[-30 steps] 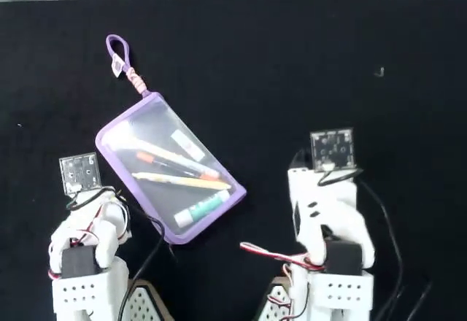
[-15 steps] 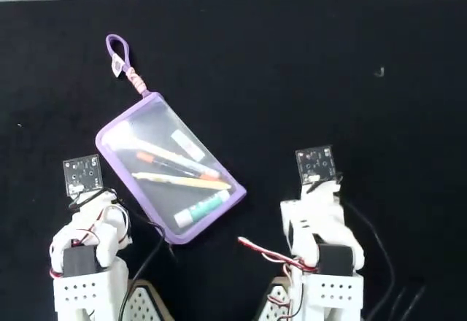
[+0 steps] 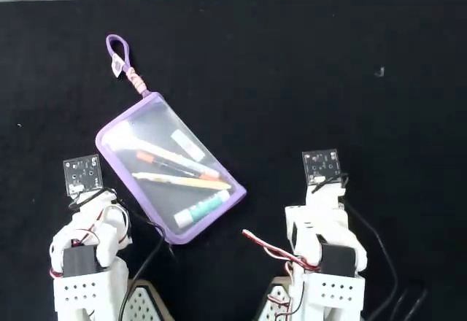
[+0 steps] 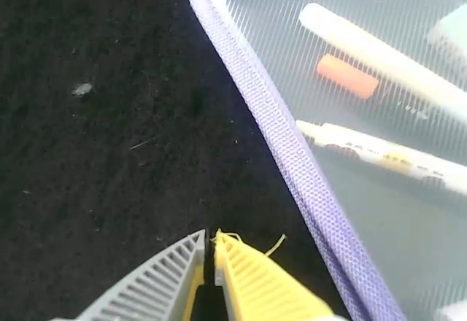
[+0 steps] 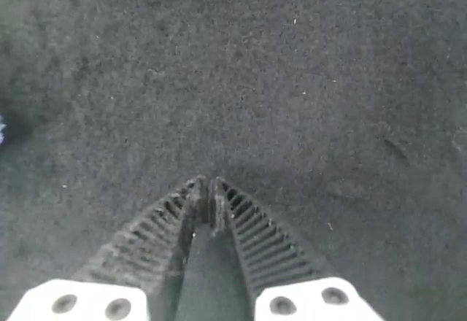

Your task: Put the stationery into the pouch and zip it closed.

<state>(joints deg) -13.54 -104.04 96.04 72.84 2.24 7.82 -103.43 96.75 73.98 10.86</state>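
A clear pouch [image 3: 169,166] with a purple border lies slanted on the black table, its wrist loop [image 3: 117,48] pointing to the far left. Several pens and a glue stick [image 3: 201,209] lie inside it. The pouch's purple edge [image 4: 292,153] and the pens [image 4: 379,55] fill one side of the left wrist view. My left gripper [image 4: 211,242] is shut on nothing, just off that edge, folded back near its base [image 3: 82,175]. My right gripper [image 5: 206,187] is shut too, over bare cloth, folded back at the front right [image 3: 322,168].
Black cloth [image 3: 328,66] covers the whole table, with free room to the right and behind the pouch. Both arm bases [image 3: 84,284] stand at the front edge, with loose wires [image 3: 266,249] between them. A curtain hangs past the far edge.
The right arm has drawn back toward its base over the last second and settled. The left arm has pulled back slightly. The pouch has not moved.
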